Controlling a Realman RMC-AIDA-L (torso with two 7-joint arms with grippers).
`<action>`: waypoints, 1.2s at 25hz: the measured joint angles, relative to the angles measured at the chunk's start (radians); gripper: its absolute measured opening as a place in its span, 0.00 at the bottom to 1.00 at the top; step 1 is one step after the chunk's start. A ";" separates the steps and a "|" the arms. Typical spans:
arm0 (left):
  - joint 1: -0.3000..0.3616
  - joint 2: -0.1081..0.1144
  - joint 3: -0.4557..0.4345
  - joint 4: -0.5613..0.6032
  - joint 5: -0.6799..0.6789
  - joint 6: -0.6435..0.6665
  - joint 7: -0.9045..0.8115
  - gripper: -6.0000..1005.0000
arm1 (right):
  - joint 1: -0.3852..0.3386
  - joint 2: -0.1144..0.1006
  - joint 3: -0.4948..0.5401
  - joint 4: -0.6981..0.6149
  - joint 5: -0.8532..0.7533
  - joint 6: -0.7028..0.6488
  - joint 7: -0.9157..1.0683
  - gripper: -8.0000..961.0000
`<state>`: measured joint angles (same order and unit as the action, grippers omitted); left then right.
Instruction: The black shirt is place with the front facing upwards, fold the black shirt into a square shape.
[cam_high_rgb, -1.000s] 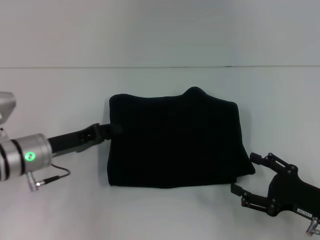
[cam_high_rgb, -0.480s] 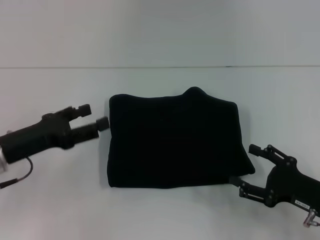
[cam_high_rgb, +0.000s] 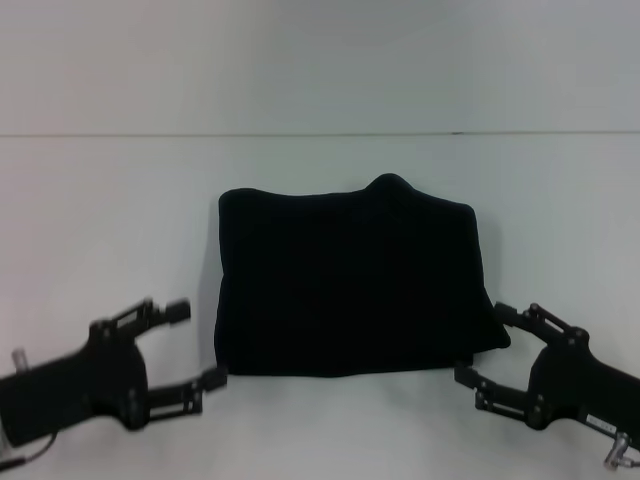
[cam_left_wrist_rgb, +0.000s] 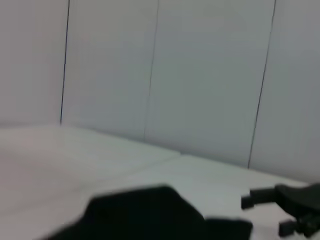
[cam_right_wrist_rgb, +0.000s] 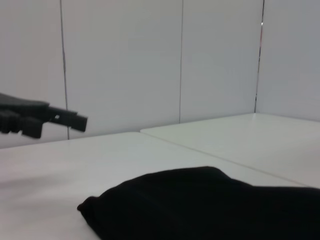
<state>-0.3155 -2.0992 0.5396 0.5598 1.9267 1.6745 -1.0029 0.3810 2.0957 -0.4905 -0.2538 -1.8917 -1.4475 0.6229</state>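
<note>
The black shirt (cam_high_rgb: 350, 290) lies folded into a thick, roughly square bundle in the middle of the white table, plain black side up, no lettering showing. My left gripper (cam_high_rgb: 197, 345) hovers open just off the bundle's near left corner, holding nothing. Open as well, my right gripper (cam_high_rgb: 481, 343) sits by the near right corner, one fingertip close to the cloth's edge. The left wrist view shows the shirt (cam_left_wrist_rgb: 145, 215) low in front with the right gripper (cam_left_wrist_rgb: 280, 200) beyond it. From the right wrist, the shirt (cam_right_wrist_rgb: 200, 205) fills the foreground and the left gripper (cam_right_wrist_rgb: 45, 117) shows farther off.
The white table (cam_high_rgb: 120, 200) stretches bare on all sides of the shirt. A pale panelled wall (cam_high_rgb: 320, 60) rises behind the table's far edge.
My left gripper drew back from the shirt's left edge and swung toward me to the near left corner, opening wide. The right gripper shifted only slightly. The shirt stayed still.
</note>
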 joint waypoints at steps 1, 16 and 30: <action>0.007 0.000 -0.003 -0.004 0.020 -0.007 -0.002 0.94 | -0.004 0.000 -0.001 0.004 -0.001 0.003 -0.001 0.98; -0.001 0.005 -0.003 -0.048 0.066 -0.143 -0.047 0.94 | -0.022 -0.001 -0.013 0.039 -0.003 0.055 -0.043 0.98; -0.004 0.004 -0.003 -0.048 0.068 -0.152 -0.048 0.94 | -0.025 -0.002 -0.006 0.039 -0.003 0.048 -0.043 0.98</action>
<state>-0.3191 -2.0953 0.5366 0.5123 1.9942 1.5226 -1.0510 0.3563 2.0938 -0.4969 -0.2147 -1.8945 -1.3999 0.5798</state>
